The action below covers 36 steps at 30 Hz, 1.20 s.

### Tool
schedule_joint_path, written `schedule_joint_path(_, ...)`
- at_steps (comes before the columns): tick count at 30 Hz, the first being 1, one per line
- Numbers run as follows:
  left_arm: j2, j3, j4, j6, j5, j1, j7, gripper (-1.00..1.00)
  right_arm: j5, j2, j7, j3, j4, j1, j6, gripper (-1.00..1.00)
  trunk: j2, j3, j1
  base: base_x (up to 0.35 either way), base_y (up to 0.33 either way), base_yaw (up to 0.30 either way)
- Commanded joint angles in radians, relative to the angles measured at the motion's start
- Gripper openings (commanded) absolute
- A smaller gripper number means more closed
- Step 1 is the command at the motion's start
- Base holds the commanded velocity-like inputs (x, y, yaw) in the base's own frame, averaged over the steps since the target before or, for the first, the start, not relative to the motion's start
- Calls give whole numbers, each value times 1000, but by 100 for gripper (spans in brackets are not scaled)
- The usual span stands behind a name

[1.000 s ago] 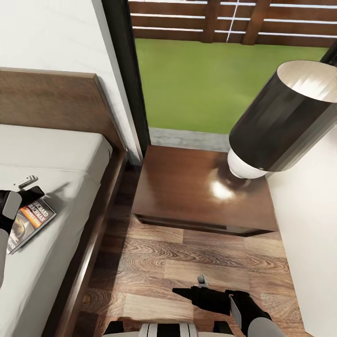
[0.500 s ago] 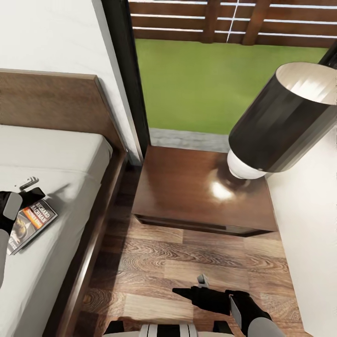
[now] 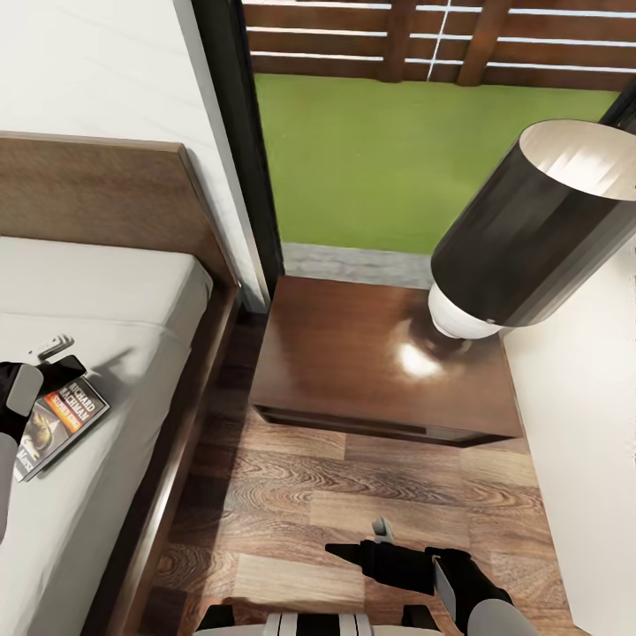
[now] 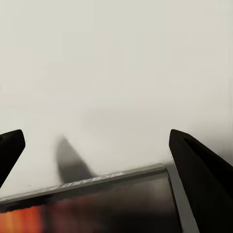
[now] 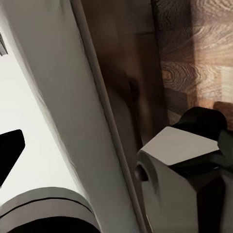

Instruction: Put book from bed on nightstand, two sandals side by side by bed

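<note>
Head view: book (image 3: 60, 424) lies flat on the pale mattress of the bed (image 3: 115, 291), near the bed's right-hand edge, cover up, orange band and white lettering legible. Left gripper (image 3: 55, 358) sits at the book's upper corner, just above the mattress; one pale finger and one dark finger visible with a gap between them, spread, the book's edge between them. Contact with the book cannot be confirmed from this angle. Nightstand (image 3: 353, 362) stands between the bed frame and the white wall at right, glossy top bare except for the lamp (image 3: 521, 238), whose black shade leans out over the cabinet's right rear corner. Wood-plank floor (image 3: 353, 503) lies in front of the nightstand. Right gripper (image 3: 358, 543) hangs low over the floor, close to the robot's trunk, well apart from the bed and nightstand; whether its fingers are parted or closed cannot be told here. Window (image 3: 389, 132) behind the nightstand shows lawn and a slatted fence.

Left wrist view: two dark fingertips (image 4: 199, 179) spread wide at either side, released; the book's edge (image 4: 97, 199) lies between them on the mattress, blurred.

Right wrist view: the bed's mattress side and dark frame run past; robot body parts block much of the frame. One dark fingertip (image 5: 9, 150) visible; claw state cannot be told.
</note>
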Motion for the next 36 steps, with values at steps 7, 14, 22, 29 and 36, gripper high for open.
schedule_joint_path(7,-1,0,22,8,17,0,5,100,8,1,6,-8,-2,-1,10,100,14,6,-8,0,0,0)
schedule_joint_path(14,-1,-1,22,8,17,0,5,100,8,1,5,-8,-2,-1,10,100,14,6,-8,0,0,0)
schedule_joint_path(22,-1,-1,23,8,17,0,5,100,8,1,6,-8,-2,-1,10,100,49,21,-27,0,0,0)
schedule_joint_path(29,-1,-1,24,8,17,0,5,100,8,1,6,-8,-2,-1,10,100,63,28,-35,0,0,0)
schedule_joint_path(36,-1,-1,24,8,18,0,5,100,7,1,6,-8,-2,-1,10,100,84,37,-46,0,0,0)
